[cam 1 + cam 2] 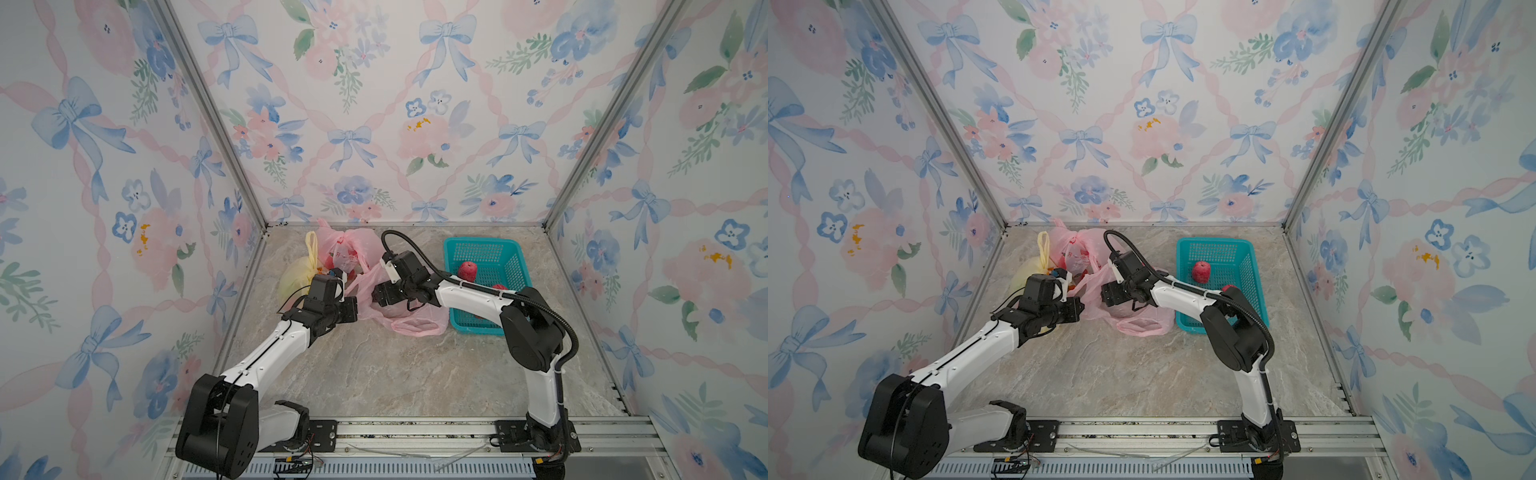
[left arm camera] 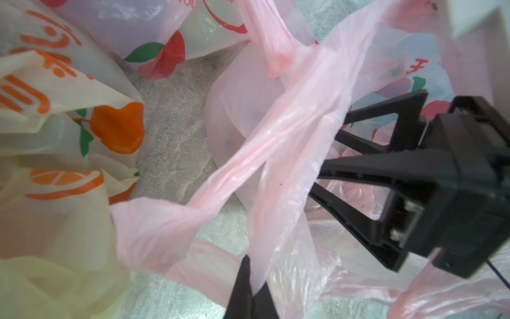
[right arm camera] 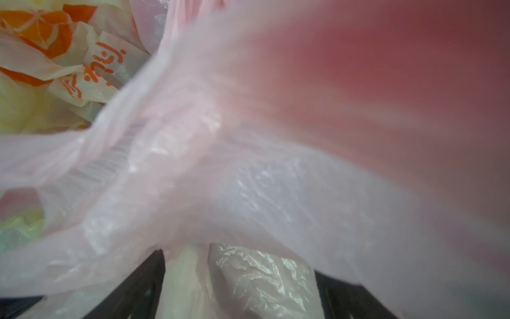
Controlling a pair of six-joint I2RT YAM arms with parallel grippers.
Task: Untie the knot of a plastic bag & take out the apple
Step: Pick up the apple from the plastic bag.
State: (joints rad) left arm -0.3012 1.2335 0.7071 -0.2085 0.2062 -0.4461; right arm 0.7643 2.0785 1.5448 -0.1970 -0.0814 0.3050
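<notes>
the left claw (image 2: 249,290) is pinched tight on a fold of the thin translucent pink plastic bag (image 1: 399,320), which lies on the marble-patterned counter (image 1: 374,374) towards the middle of its far half, just beside the teal plastic mesh basket (image 1: 505,257) that sits on the counter's right part. in the left wrist view one twisted pink handle strap (image 2: 248,154) stretches taut across the frame, and no knot shows in it, so the untying looks largely done and the step in hand appears to be holding the mouth open. the right claw (image 2: 335,154) stands with its jaws wide, holding nothing firmly that can be seen, its black fingers (image 2: 386,110) pushed in among the pink film; the right wrist view is mostly smeared pink plastic, with a dark red blur that may be the apple, though that cannot be told for sure. a rounded dark bulge shows through the bag in a top view (image 1: 1121,309), likely the fruit still inside. two red apples (image 1: 1201,272) already lie in the basket, one half hidden by the right arm. behind, near the counter's far edge, sit a yellow printed plastic bag (image 1: 297,274) and another pink printed bag (image 1: 345,249). the next move calls for the right claw to reach deeper, settle around the fruit rather than film, and close, while the left keeps the opening stretched.
</notes>
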